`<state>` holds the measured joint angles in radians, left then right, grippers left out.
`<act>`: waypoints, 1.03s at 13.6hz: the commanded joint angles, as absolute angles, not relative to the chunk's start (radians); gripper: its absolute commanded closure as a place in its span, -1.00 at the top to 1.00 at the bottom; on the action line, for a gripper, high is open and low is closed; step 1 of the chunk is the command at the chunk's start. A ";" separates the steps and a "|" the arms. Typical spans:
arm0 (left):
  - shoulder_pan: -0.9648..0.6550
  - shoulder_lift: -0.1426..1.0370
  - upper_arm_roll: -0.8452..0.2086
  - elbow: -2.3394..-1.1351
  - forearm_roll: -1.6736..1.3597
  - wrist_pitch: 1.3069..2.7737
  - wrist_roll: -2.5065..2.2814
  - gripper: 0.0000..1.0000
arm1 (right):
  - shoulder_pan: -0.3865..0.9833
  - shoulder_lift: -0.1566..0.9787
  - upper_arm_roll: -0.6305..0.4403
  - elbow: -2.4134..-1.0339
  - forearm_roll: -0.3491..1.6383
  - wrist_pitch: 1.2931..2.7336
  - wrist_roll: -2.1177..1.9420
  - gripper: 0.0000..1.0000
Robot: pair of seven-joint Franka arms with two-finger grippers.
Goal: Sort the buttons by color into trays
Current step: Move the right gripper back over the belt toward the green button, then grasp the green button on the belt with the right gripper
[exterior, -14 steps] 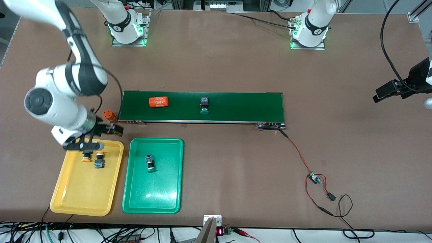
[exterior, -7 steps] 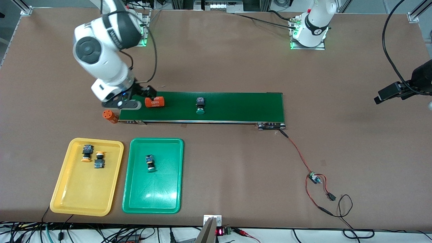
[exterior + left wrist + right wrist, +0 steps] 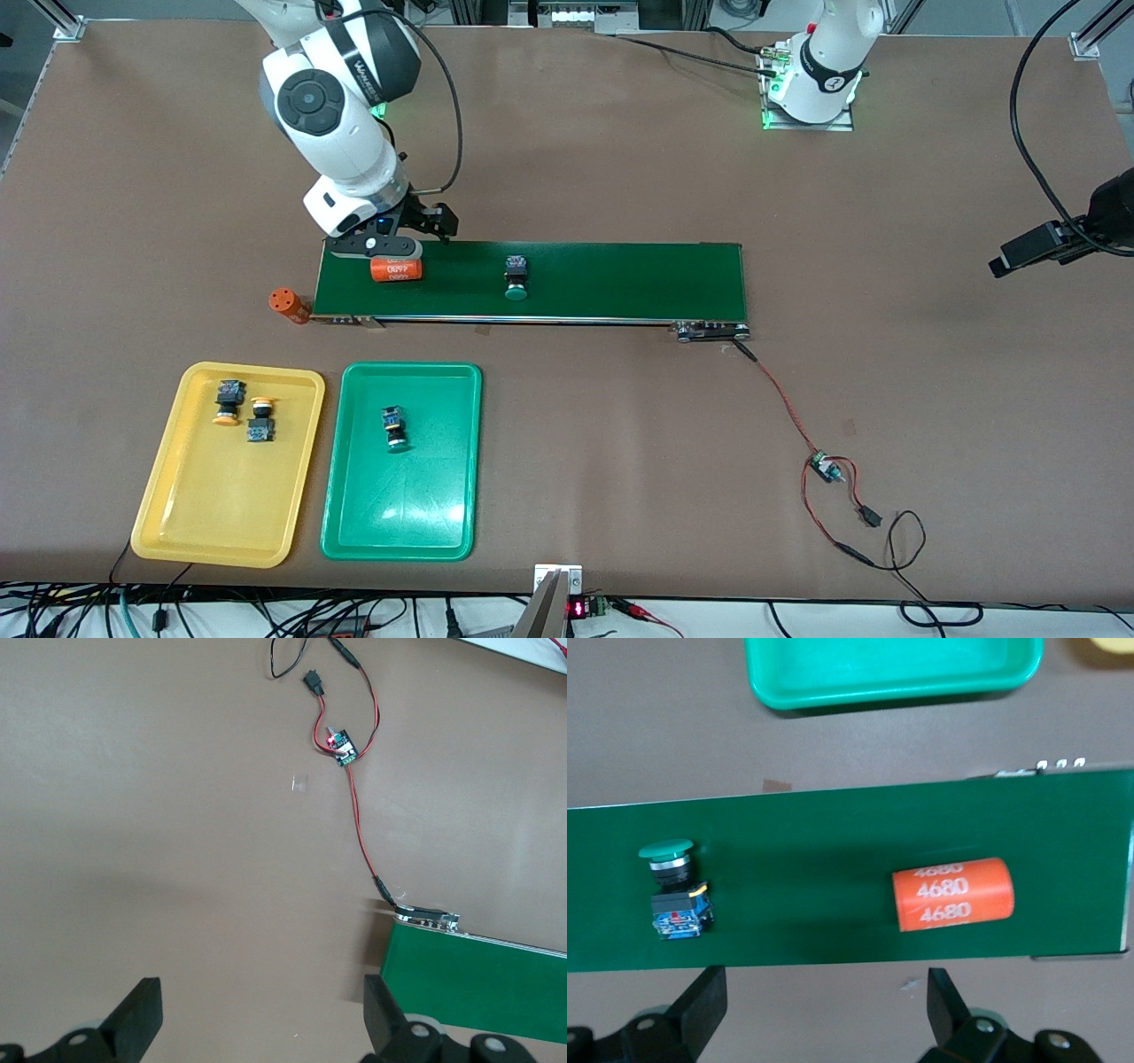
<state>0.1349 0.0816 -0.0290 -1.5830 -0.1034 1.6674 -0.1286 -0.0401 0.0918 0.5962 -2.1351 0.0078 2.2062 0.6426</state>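
Observation:
One green-capped button (image 3: 515, 276) lies on the dark-green conveyor belt (image 3: 620, 282); it also shows in the right wrist view (image 3: 673, 890). A second green button (image 3: 394, 429) lies in the green tray (image 3: 354, 523). Two yellow-orange buttons (image 3: 229, 400) (image 3: 260, 420) lie in the yellow tray (image 3: 177, 523). My right gripper (image 3: 390, 243) (image 3: 824, 1010) is open and empty. It hangs over the bare table at the belt's edge farther from the front camera, beside the orange cylinder. My left gripper (image 3: 1019, 252) (image 3: 261, 1019) is open and empty, and the left arm waits off the left arm's end of the belt.
An orange cylinder printed "4680" (image 3: 396, 269) (image 3: 952, 893) lies on the belt near the right arm's end. Another orange cylinder (image 3: 288, 304) lies on the table off that end. A red wire with a small circuit board (image 3: 826, 467) (image 3: 341, 746) runs from the belt's other end.
My right gripper left a yellow-orange button in the yellow tray and moved away to the belt's end. The cylinder and green button travelled along the belt toward the right arm's end.

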 commanded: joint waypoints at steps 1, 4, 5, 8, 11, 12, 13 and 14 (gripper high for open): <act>0.140 0.094 -0.031 -1.549 -0.127 1.640 -0.117 1.00 | -0.021 0.112 0.624 -2.145 0.026 2.238 0.702 1.00; 0.140 0.094 -0.031 -1.551 -0.132 1.638 -0.117 1.00 | -0.017 0.155 0.635 -2.145 0.021 2.290 0.696 1.00; 0.140 0.094 -0.031 -1.551 -0.132 1.638 -0.117 1.00 | -0.017 0.167 0.641 -2.145 0.021 2.305 0.695 1.00; 0.141 0.094 -0.031 -1.549 -0.132 1.638 -0.114 1.00 | 0.001 0.195 0.641 -2.145 0.003 2.307 0.692 1.00; 0.138 0.092 -0.031 -1.549 -0.130 1.637 -0.120 1.00 | 0.006 0.230 0.641 -2.145 -0.087 2.307 0.699 1.00; 0.138 0.092 -0.032 -1.549 -0.130 1.638 -0.120 1.00 | 0.006 0.238 0.641 -2.145 -0.095 2.307 0.699 1.00; 0.138 0.094 -0.034 -1.548 -0.129 1.638 -0.115 1.00 | 0.006 0.239 0.641 -2.145 -0.095 2.306 0.709 1.00; 0.137 0.091 -0.041 -1.549 -0.127 1.635 -0.124 1.00 | 0.006 0.242 0.641 -2.145 -0.097 2.304 0.716 1.00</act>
<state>0.1344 0.0817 -0.0311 -1.5804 -0.1045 1.6632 -0.1286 0.0041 0.2368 0.6367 -2.1427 -0.0780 2.2960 0.6893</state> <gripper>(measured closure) 0.000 0.000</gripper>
